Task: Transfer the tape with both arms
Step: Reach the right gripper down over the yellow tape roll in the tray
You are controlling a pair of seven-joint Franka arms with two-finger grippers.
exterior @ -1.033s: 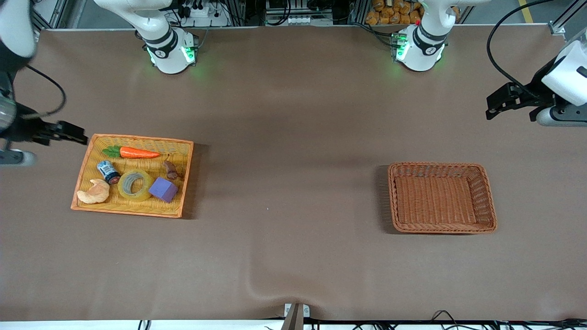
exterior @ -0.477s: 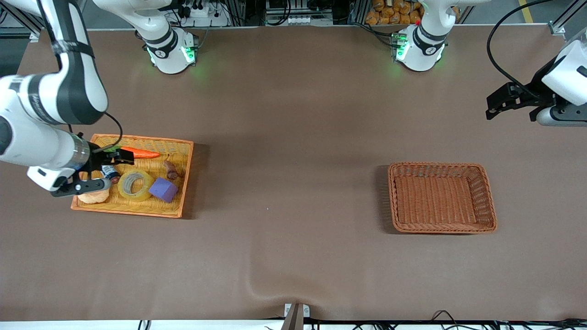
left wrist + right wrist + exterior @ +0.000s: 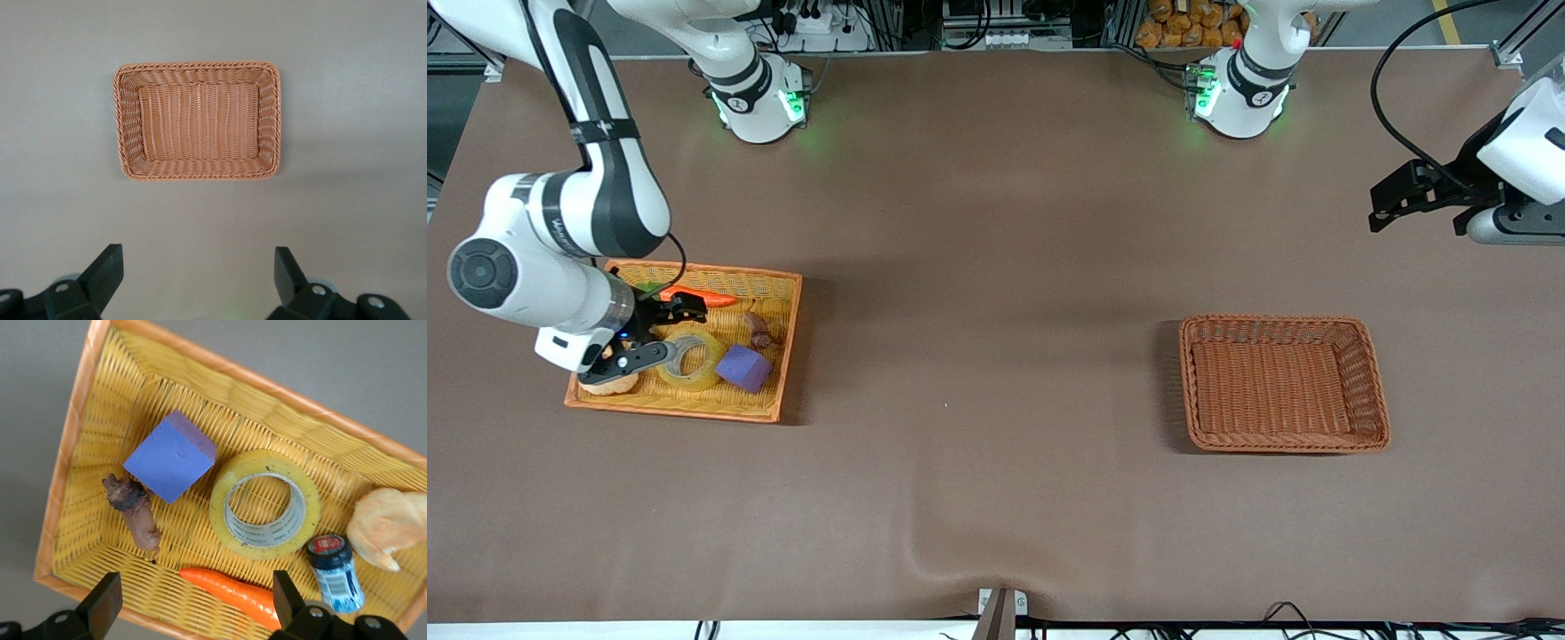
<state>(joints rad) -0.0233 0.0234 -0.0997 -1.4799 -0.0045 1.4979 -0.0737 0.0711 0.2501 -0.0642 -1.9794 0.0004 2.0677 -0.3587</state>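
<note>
The tape (image 3: 698, 363), a yellowish roll with a grey core, lies flat in the yellow tray (image 3: 769, 356) between a purple block (image 3: 743, 367) and a croissant toy (image 3: 609, 382). My right gripper (image 3: 660, 333) hangs open over the tray, above the tape's edge, and hides part of it. In the right wrist view the tape (image 3: 265, 505) lies past the open right gripper (image 3: 195, 600), which holds nothing. My left gripper (image 3: 1383, 206) waits open and empty at the left arm's end of the table; its open jaws show in the left wrist view (image 3: 198, 273).
The tray also holds a carrot (image 3: 230, 588), a small dark-lidded jar (image 3: 335, 575), a brown toy (image 3: 133, 510), the purple block (image 3: 170, 455) and the croissant (image 3: 387, 525). An empty brown wicker basket (image 3: 1374, 382) stands toward the left arm's end, also in the left wrist view (image 3: 199, 67).
My right arm has swung in from the table's edge to over the tray, and its gripper now hangs above the tape. The left arm has not moved.
</note>
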